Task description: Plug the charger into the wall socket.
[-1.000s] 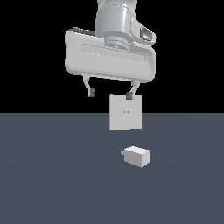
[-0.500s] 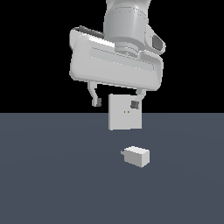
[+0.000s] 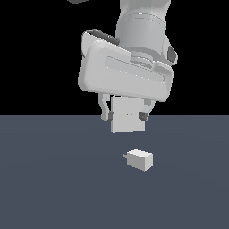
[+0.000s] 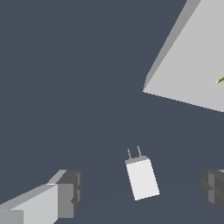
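Two task objects: a charger and a wall socket, both on or above the dark grey floor [image 3: 53,188].
My pincer [image 3: 125,116]: released, jaws spread wide, nothing between them; it hangs above the floor, in front of the socket as the exterior view shows it.
My fingertips [image 3: 106,117]: dark pads facing each other; in the wrist view one [image 4: 70,192] sits on each side of the charger, both well apart from it.
Charger [image 3: 139,159]: small white block lying on the floor, below my pincer and nearer the exterior camera than the socket; untouched.
Charger, wrist view [image 4: 142,177]: two short prongs at one end, pointing roughly toward the socket.
Wall socket [image 3: 129,125]: flat white square plate hanging upright above the floor, two tiny yellowish holes at its centre; partly covered by my hand.
Wall socket, wrist view [image 4: 192,57]: only one corner shows, with a yellowish mark at the frame's edge.
Charger to socket: apart, not plugged in.
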`<state>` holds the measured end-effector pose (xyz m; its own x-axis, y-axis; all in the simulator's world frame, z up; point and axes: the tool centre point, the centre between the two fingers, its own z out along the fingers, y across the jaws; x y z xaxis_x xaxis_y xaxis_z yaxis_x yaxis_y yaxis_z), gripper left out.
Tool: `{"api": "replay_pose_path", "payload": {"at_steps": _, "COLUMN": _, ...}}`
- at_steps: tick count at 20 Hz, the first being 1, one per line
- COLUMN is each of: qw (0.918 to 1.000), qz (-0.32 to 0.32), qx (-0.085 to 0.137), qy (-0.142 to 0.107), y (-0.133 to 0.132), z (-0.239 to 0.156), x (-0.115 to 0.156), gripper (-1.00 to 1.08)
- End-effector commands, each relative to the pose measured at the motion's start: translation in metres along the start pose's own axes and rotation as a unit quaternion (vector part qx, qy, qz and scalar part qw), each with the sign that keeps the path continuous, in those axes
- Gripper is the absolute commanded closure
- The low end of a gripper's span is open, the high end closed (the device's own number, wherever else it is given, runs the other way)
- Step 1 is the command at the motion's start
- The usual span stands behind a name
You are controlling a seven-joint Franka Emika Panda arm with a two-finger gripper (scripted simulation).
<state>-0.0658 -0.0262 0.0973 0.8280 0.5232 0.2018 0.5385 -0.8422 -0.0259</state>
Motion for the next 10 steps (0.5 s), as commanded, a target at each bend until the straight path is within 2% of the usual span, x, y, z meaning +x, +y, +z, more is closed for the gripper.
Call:
{"api": "replay_pose_path", "payload": {"at_steps": 1, "qw": 0.9998, "qz": -0.018, "qx": 0.002, "qy": 0.006, "y": 0.002, "z": 0.004, "x": -0.005, "gripper": -0.92}}
{"api": "replay_pose_path", "payload": {"at_steps": 10, "qw": 0.9967, "qz": -0.077, "qx": 0.009, "qy": 0.025, "y": 0.010, "z": 0.019, "x": -0.018, "gripper": -0.92}}
